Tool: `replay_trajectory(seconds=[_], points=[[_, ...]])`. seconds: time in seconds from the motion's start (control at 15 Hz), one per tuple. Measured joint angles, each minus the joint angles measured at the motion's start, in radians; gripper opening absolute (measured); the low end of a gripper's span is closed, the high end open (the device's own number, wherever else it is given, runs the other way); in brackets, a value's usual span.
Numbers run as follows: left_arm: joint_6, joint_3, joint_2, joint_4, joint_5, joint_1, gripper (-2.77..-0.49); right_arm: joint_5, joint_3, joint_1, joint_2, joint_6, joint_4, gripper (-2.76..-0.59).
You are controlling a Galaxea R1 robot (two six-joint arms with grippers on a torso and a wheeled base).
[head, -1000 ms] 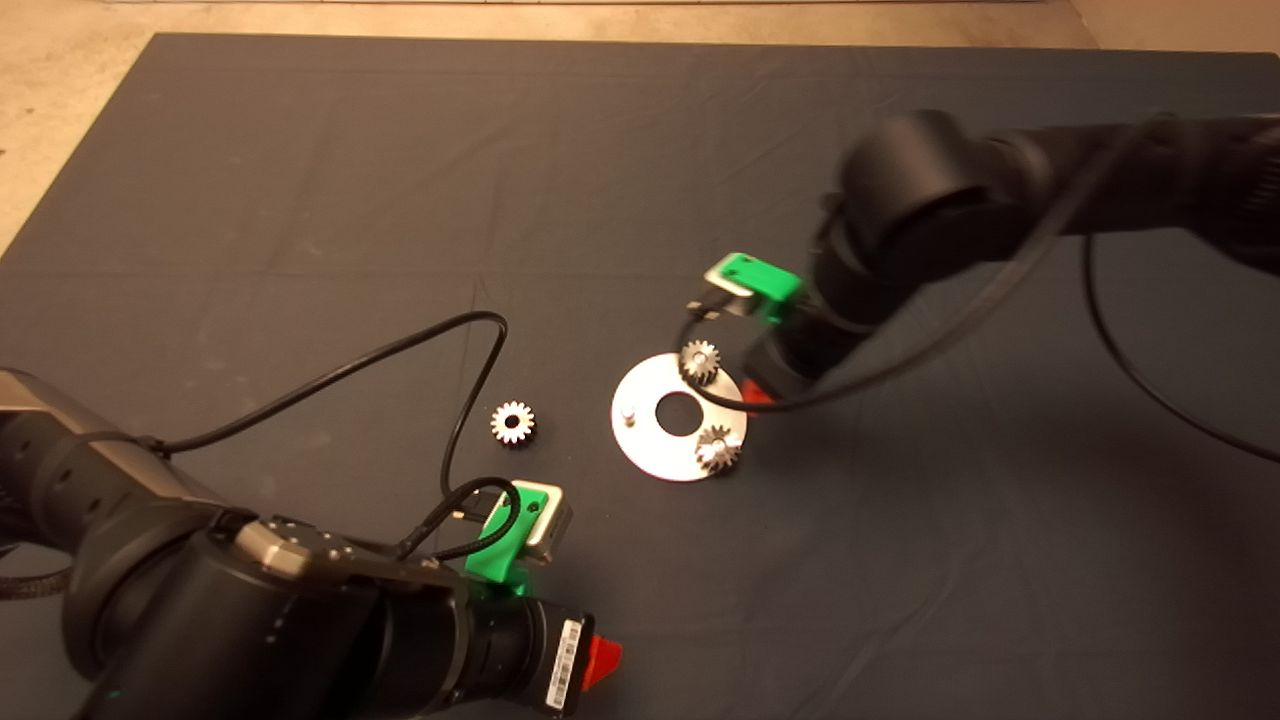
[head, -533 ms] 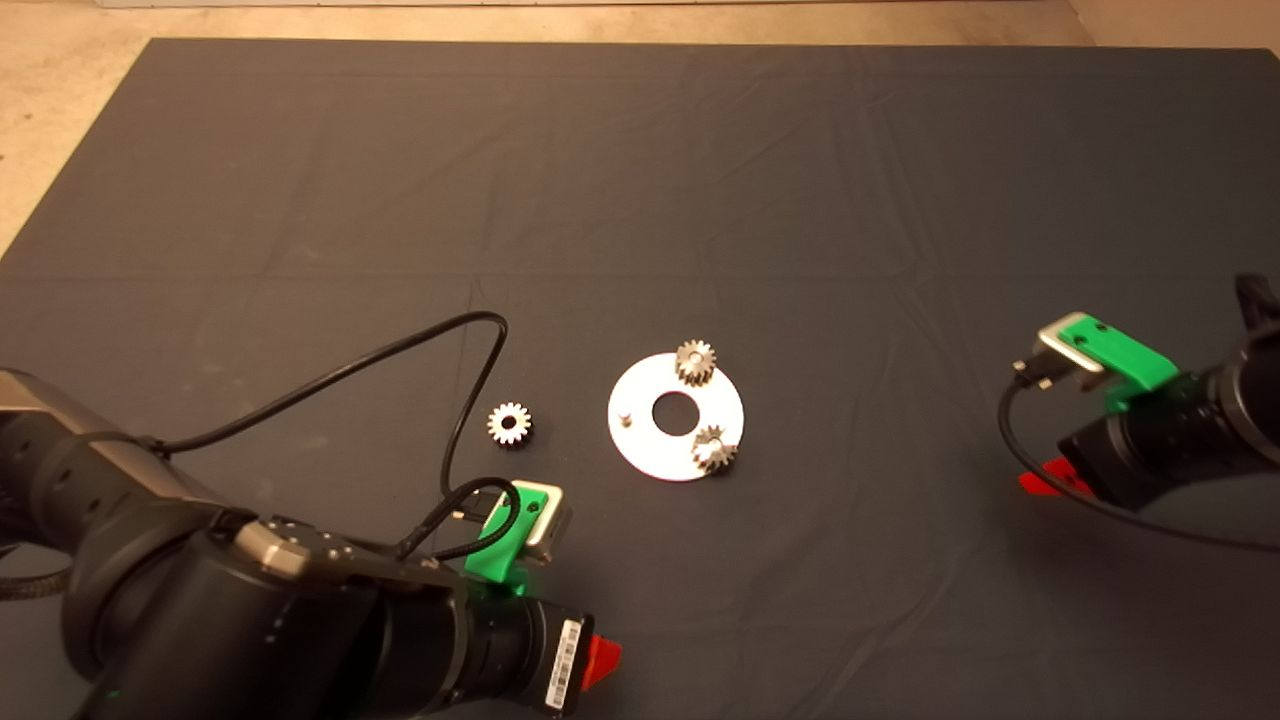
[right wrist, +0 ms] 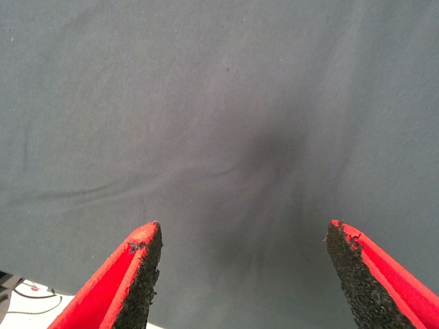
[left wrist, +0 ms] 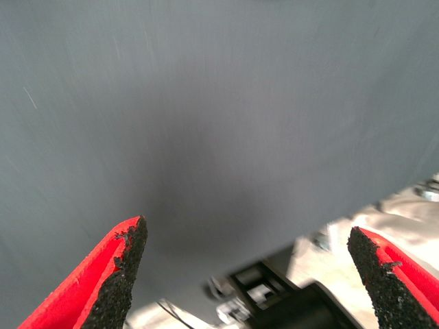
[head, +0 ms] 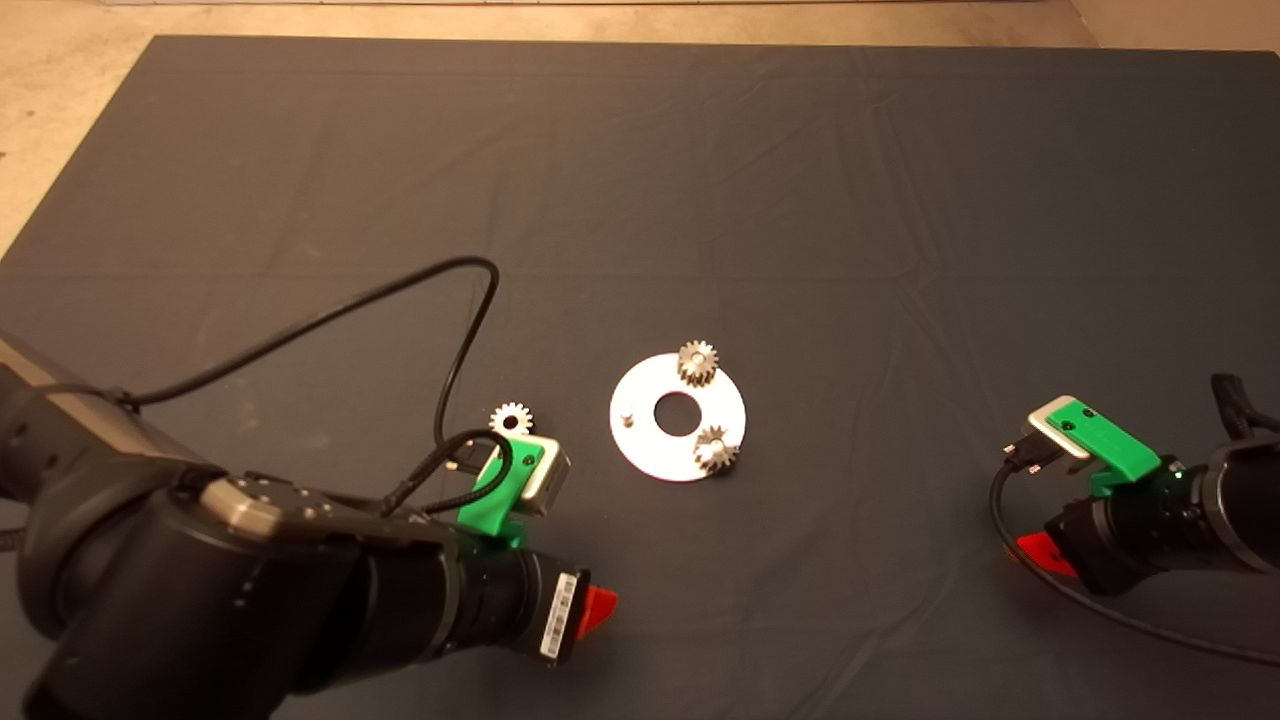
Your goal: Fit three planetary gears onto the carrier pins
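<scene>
Two gears (head: 698, 360) sit on the disc (head: 640, 445), the loose gear (head: 511, 417) lies left, half-hidden by the left gripper (head: 598, 610), whose spread fingers could knock it; right gripper (head: 1040, 552) waits, spread.

Shiny polished metal disc (head: 640, 450) and toothed silver metal gears (head: 698, 361) on matt, faintly creased dark cloth mat (head: 800, 180); rough, crumbly black pads (left wrist: 123, 274) on smooth red plastic fingers; glossy green plastic mounts.

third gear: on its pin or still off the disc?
Off. The third gear lies flat on the mat beside the disc, whose left pin stands bare.
</scene>
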Motion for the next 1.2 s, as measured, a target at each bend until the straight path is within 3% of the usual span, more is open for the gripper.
replay_trajectory(seconds=[0.2, 0.33, 0.4, 0.67, 0.93, 1.07, 1.2], points=[[0.115, 0.000, -0.016, 0.000, -0.001, -0.020, -1.18, -0.001, 0.007, -0.005, -0.011, 0.000, -0.001, -1.60], [0.200, 0.000, -0.071, 0.017, -0.001, -0.027, -1.18, 0.000, 0.010, -0.006, -0.015, 0.000, -0.001, -1.60], [0.232, 0.000, -0.102, 0.047, -0.001, -0.030, -1.18, -0.001, 0.010, -0.006, -0.017, 0.000, -0.002, -1.60], [0.375, 0.000, -0.182, 0.223, 0.000, -0.021, -1.18, 0.000, 0.011, -0.006, -0.046, 0.000, -0.002, -1.60], [0.435, -0.004, -0.203, 0.401, -0.001, 0.096, -1.18, -0.001, 0.012, -0.006, -0.088, -0.005, -0.003, -1.60], [0.454, -0.015, -0.206, 0.445, -0.001, 0.145, -1.18, 0.000, 0.013, -0.006, -0.113, -0.022, -0.003, -1.60], [0.479, -0.034, -0.206, 0.479, 0.000, 0.168, -1.18, 0.001, 0.013, -0.006, -0.158, -0.045, -0.003, -1.60]])
